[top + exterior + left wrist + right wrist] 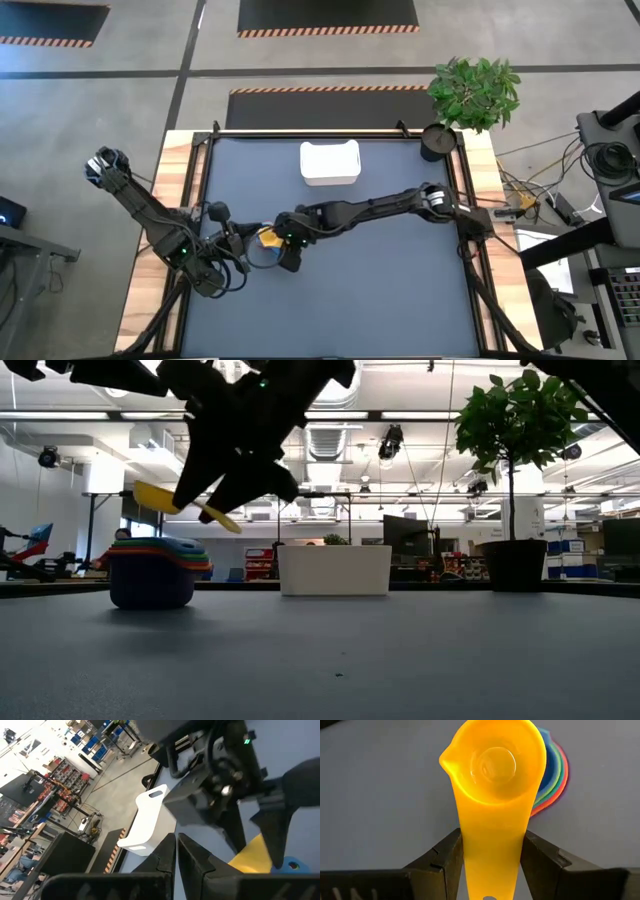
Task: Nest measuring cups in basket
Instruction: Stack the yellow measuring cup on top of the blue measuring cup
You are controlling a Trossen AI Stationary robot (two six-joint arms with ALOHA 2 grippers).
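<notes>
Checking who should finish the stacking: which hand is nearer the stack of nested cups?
Right. The right hand holds the yellow cup just above the stack; the left hand, shut and empty, sits beside it.

Right pincer (490,855) clamped mid-table; left pincer (176,851) closed.

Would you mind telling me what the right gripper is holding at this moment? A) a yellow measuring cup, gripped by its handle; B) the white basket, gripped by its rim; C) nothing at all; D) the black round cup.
A: the right wrist view shows the right gripper with its fingers closed on the flat handle of the yellow measuring cup, held above the stack of nested cups; the white basket sits apart.
</notes>
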